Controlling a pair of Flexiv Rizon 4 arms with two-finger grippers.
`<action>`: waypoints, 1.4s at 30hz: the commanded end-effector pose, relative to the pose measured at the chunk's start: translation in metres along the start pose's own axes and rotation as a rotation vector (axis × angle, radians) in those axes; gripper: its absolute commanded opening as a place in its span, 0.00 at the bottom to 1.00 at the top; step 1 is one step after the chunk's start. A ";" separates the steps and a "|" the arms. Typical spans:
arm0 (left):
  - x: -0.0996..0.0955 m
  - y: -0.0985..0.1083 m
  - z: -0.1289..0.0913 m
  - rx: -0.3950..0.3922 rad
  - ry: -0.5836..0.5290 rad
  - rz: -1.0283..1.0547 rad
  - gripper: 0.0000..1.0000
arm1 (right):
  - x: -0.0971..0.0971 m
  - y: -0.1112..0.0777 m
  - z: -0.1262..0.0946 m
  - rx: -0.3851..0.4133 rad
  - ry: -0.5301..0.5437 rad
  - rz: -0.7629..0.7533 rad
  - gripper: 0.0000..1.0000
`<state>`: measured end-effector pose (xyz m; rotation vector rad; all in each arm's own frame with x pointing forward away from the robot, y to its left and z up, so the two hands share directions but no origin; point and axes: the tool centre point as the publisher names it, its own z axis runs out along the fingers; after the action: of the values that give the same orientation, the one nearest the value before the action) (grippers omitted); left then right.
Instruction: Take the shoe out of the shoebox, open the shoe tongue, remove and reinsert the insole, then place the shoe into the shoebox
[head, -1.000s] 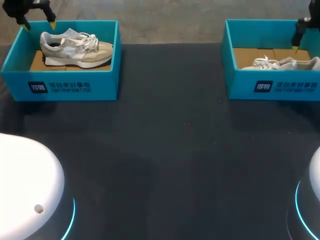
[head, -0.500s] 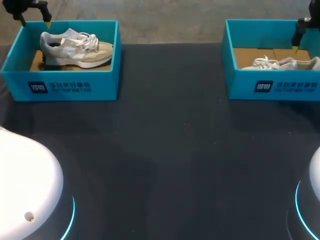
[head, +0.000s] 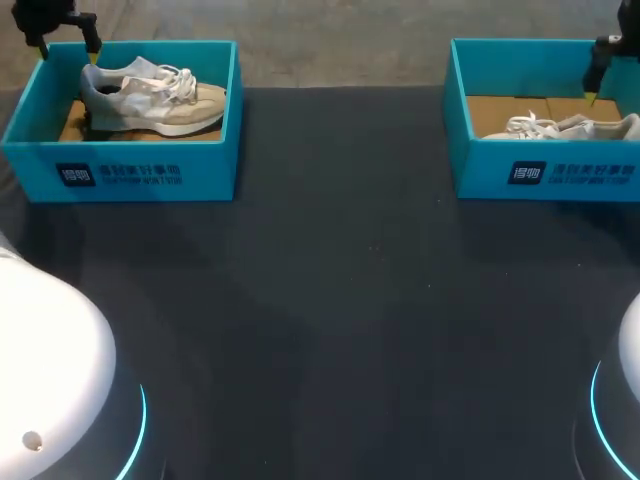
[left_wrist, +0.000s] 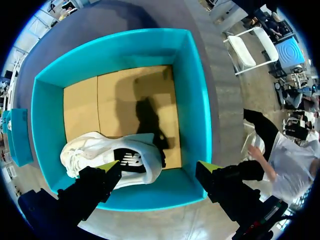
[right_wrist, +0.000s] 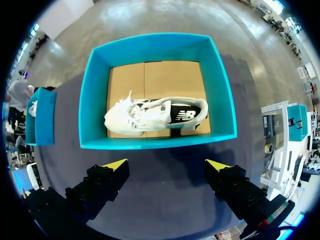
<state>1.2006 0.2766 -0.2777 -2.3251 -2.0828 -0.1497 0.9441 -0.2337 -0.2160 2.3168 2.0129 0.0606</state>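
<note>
Two teal shoeboxes stand at the table's far corners. The left box holds a beige and white sneaker standing on its sole, toe to the right. My left gripper hangs open above that box's back left corner. In the left wrist view its fingers straddle the sneaker's heel from above, apart from it. The right box holds a white sneaker. Above its back right part my right gripper is open and high, with box and sneaker ahead of its fingers.
The dark table stretches between the two boxes and toward the front. My arms' white bases sit at the front left corner and the front right corner.
My left gripper has shifted slightly to the left over the box's back corner, and the left arm's base has turned. The right arm and both shoes have not moved.
</note>
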 end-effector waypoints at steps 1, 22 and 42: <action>0.003 0.011 0.013 0.003 0.011 0.005 1.00 | 0.000 0.000 0.000 0.000 -0.001 0.000 1.00; -0.011 0.021 0.053 -0.008 0.030 0.004 1.00 | 0.000 0.000 0.000 0.000 -0.001 0.000 1.00; -0.015 0.022 0.081 0.016 0.035 -0.020 1.00 | 0.000 0.000 0.000 0.000 -0.001 0.000 1.00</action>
<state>1.2183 0.2653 -0.3535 -2.2806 -2.0880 -0.1828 0.9441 -0.2337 -0.2160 2.3168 2.0129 0.0606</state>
